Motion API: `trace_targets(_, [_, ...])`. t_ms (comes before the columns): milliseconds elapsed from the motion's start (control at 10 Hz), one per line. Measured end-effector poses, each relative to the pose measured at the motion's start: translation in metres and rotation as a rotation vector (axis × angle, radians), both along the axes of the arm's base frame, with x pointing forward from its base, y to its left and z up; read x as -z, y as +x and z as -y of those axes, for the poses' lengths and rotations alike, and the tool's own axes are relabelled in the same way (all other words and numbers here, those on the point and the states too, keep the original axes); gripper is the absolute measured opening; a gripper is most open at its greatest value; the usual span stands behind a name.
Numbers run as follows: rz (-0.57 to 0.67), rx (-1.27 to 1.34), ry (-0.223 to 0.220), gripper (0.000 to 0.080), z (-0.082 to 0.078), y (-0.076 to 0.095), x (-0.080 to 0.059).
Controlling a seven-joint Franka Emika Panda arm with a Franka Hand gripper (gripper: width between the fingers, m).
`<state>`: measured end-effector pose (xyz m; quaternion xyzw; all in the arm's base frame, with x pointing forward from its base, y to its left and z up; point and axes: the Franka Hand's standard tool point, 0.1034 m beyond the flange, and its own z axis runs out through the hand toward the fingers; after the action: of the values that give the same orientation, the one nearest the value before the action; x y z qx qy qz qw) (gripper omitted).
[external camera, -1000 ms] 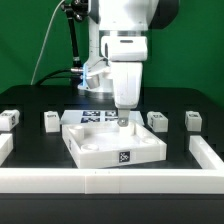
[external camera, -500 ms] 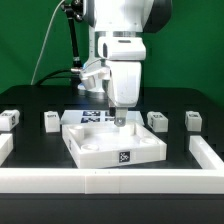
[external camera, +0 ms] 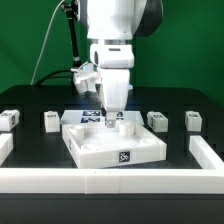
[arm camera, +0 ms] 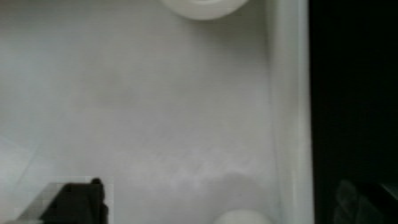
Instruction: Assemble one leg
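Four legs, small white blocky posts with tags, stand in a row on the black table: two at the exterior view's left [external camera: 9, 118] [external camera: 51, 121] and two at its right [external camera: 157, 121] [external camera: 192, 120]. My gripper [external camera: 112, 118] is low over the back edge of the large white square panel [external camera: 95, 150], apart from every leg. In the wrist view the gripper [arm camera: 219, 203] is open. One dark finger [arm camera: 75, 200] is over the panel's floor [arm camera: 143, 110] and the other is dim over the black table, with the panel's rim [arm camera: 288, 100] between them. Nothing is held.
The marker board [external camera: 88, 116] lies just behind the panel. White rails line the table's front [external camera: 110, 182] and both sides [external camera: 208, 153]. A round boss [arm camera: 205, 5] shows on the panel's floor in the wrist view.
The arm has shifted toward the exterior view's left and the wrist has turned. The gripper stays low at the panel's back edge. The legs and the panel have not moved.
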<state>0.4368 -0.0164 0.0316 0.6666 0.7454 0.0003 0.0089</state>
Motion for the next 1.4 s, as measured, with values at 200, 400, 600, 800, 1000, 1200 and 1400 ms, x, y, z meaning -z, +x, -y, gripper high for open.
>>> trace_targets(200, [-0.023,-0.003,0.008,0.065,0.003,-0.008,0.015])
trace_targets(400, [-0.037,-0.003,0.011,0.065,0.003,-0.011,0.023])
trace_targets(600, [-0.037,-0.001,0.011,0.065,0.003,-0.01,0.023])
trace_targets(800, [-0.037,0.0,0.011,0.0555,0.003,-0.01,0.023])
trace_targets(1000, [-0.038,0.0,0.011,0.0208,0.003,-0.011,0.023])
trace_targets(1200, [-0.037,0.004,0.011,0.006,0.003,-0.01,0.023])
trace_targets(1400, [-0.037,0.005,0.011,0.0057,0.003,-0.01,0.023])
